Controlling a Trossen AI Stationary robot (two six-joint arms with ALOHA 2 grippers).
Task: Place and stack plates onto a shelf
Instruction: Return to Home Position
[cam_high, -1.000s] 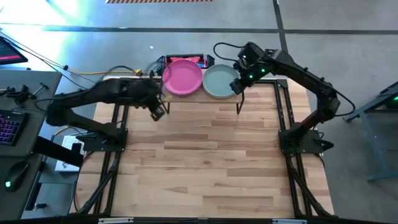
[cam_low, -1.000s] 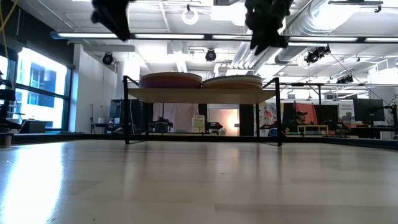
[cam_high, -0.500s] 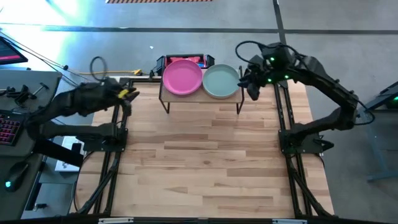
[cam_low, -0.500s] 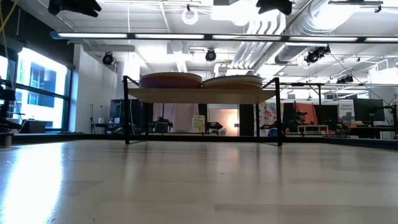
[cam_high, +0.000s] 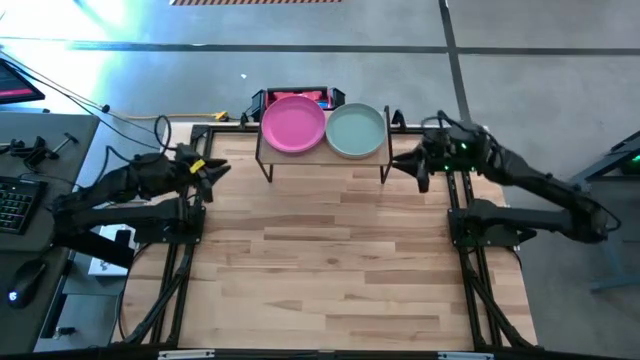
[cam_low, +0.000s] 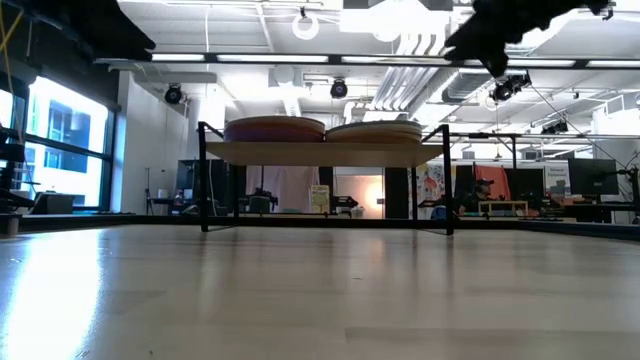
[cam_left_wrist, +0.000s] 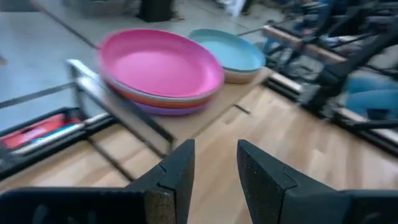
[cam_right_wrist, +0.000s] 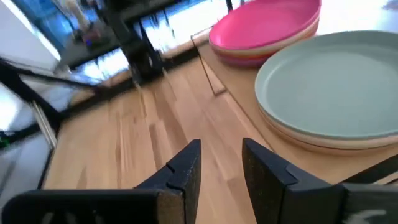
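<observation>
My left pincer (cam_left_wrist: 214, 145) at left table edge, right pincer (cam_right_wrist: 222, 144) right of shelf (cam_high: 321, 160): both empty, fingers apart. Plates (cam_high: 293, 124) in two piles on shelf.

The shelf (cam_high: 322, 159) is taking up the far middle of the table (cam_high: 320, 260). The pink stack (cam_high: 293, 124) and teal stack (cam_high: 356, 131) are filling its top side by side, so nothing's squeezing between them. Under the top it's looking open between the black legs (cam_low: 204, 190). Everything nearer is lying as bare wood, easy passing. The left gripper (cam_high: 213, 170) is hanging at the left edge with a fair gap to the shelf. The right gripper (cam_high: 405, 165) is crowding the shelf's right side, so that's tight.
</observation>
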